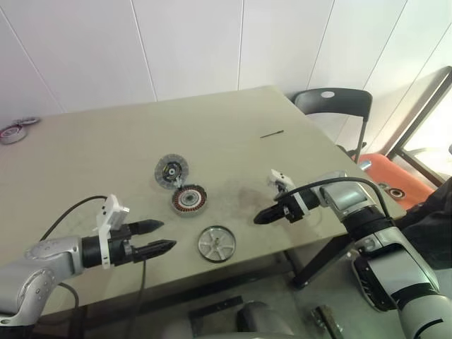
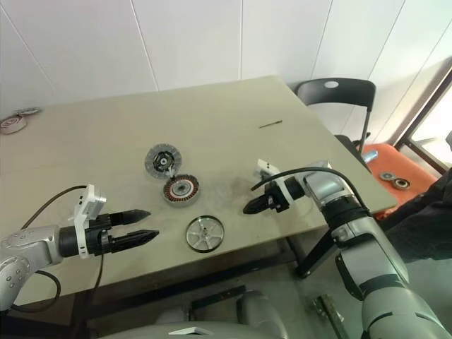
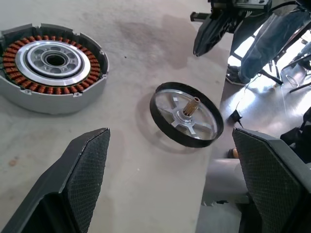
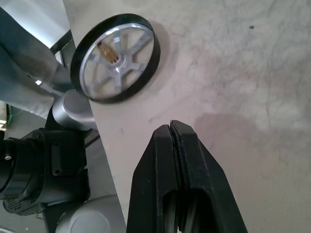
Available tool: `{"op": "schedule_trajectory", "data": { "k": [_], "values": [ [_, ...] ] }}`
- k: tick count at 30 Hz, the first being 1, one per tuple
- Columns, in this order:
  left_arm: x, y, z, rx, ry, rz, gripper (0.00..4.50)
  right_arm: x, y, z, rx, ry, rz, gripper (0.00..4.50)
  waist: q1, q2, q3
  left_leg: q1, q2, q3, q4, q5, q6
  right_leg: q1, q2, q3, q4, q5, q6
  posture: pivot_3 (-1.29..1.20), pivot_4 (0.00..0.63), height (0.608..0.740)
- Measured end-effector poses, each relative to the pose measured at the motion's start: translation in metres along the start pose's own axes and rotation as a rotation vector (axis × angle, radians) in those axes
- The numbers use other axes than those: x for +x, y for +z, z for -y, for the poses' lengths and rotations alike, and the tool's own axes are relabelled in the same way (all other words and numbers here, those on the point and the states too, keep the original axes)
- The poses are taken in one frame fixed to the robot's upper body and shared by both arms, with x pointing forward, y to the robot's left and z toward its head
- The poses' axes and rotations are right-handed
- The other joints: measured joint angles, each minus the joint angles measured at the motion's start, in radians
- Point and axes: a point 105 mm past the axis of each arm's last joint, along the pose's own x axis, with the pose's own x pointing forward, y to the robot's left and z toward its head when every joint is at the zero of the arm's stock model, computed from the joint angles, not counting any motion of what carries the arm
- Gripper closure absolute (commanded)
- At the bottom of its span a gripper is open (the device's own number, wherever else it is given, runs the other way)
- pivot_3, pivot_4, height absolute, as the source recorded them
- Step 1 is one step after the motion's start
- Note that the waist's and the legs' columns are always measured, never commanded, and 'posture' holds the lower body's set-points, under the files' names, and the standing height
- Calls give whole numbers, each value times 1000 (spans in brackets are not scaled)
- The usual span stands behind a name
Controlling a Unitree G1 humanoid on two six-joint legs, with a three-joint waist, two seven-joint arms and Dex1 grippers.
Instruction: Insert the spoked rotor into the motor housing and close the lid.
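No readable text, label, brand, number or sign can be made out on anything pictured.

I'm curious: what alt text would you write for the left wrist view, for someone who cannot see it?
A spoked rotor with a brass shaft lies flat near the table edge, between the open left gripper fingers in the foreground. The motor housing with copper windings sits beside it, and the shut right gripper hangs beyond.

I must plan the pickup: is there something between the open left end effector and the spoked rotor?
Nothing visible. Bare table lies between the open left end effector and the spoked rotor, which lies flat near the table's front edge. The motor housing sits farther back, off that line.
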Motion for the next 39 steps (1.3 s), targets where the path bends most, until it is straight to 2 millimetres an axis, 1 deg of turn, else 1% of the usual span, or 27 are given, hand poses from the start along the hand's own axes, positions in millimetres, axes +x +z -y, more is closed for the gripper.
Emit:
{"op": "schedule_trajectory", "data": {
  "k": [7, 10, 12, 14, 16, 18, 20, 23, 25, 27, 32, 39],
  "values": [
    [0, 0, -2, 5, 8, 1, 175, 5, -9, -3, 67, 24, -32, 4488, 3, 0, 0, -1, 0, 0, 0, 0, 0, 0, 0, 0, 0, 0, 0, 0, 0, 740],
    [0, 0, -2, 4, 8, 1, 175, 6, -10, -7, 141, 68, -13, 4488, 3, 0, 0, 0, 0, 0, 0, 0, 0, 0, 0, 0, 0, 0, 0, 0, 0, 740],
    [0, -1, -2, 2, 5, 3, 175, 4, -5, -11, 209, 103, 16, 4488, 1, 0, 0, 0, 0, 0, 0, 0, 0, 0, 0, 0, 0, 0, 0, 0, 0, 740],
    [0, -1, -2, 0, 3, 3, 175, 1, 7, -9, 263, 115, 50, 4488, -2, 0, 0, 0, 0, 0, 0, 0, 0, 0, 0, 0, 0, 0, 0, 0, 0, 740],
    [1, -1, -1, -1, -2, 1, 175, -3, 21, -6, 289, 120, 92, 4488, -2, 0, 0, 0, 0, 0, 0, 0, 0, 0, 0, 0, 1, 0, 0, 0, 0, 740],
    [1, -1, 0, -2, -8, 0, 175, -5, 35, -8, 276, 137, 127, 4488, 0, -1, 0, 0, 0, 0, 0, 0, 0, 0, 0, 0, 0, 0, 0, 0, 0, 740],
    [1, -2, 0, -4, -11, -1, 175, -1, 36, -11, 282, 168, 138, 4488, 5, -1, -1, -1, 0, -1, 0, 0, 0, 0, 0, 0, 0, 0, 0, 0, 0, 740],
    [1, -4, 0, -15, -11, -12, 175, 8, 27, -16, 290, 201, 123, 3901, 5, -1, -1, -3, 0, 0, 0, 0, 0, -1, 0, 0, -2, 1, 1, 0, 0, 740],
    [0, -6, 1, -22, -11, -18, 175, 13, 21, -19, 300, 219, 111, 3309, 4, -1, -1, -3, 0, 0, 0, 0, 0, -1, 0, 0, -2, 1, 2, 0, 0, 740],
    [0, -8, 2, -28, -12, -23, 175, 15, 19, -22, 323, 233, 103, 2619, 2, -1, -1, -2, 0, 0, 0, 0, 0, -1, 0, 0, -1, 1, 1, 0, 0, 740],
    [-2, -7, 3, -29, -15, -21, 175, 18, 14, -24, 401, 245, 77, 2619, 2, -1, -1, -1, 0, 0, 0, 0, 0, -1, 0, 0, 0, 0, 0, 0, 0, 740],
    [-1, -6, 3, -32, -16, -26, 175, 26, 7, -26, 412, 248, 23, 2619, 2, -1, -1, -1, 0, 0, 0, 0, 0, -1, 0, 0, 0, 0, 0, 0, 0, 740]
  ]
}}
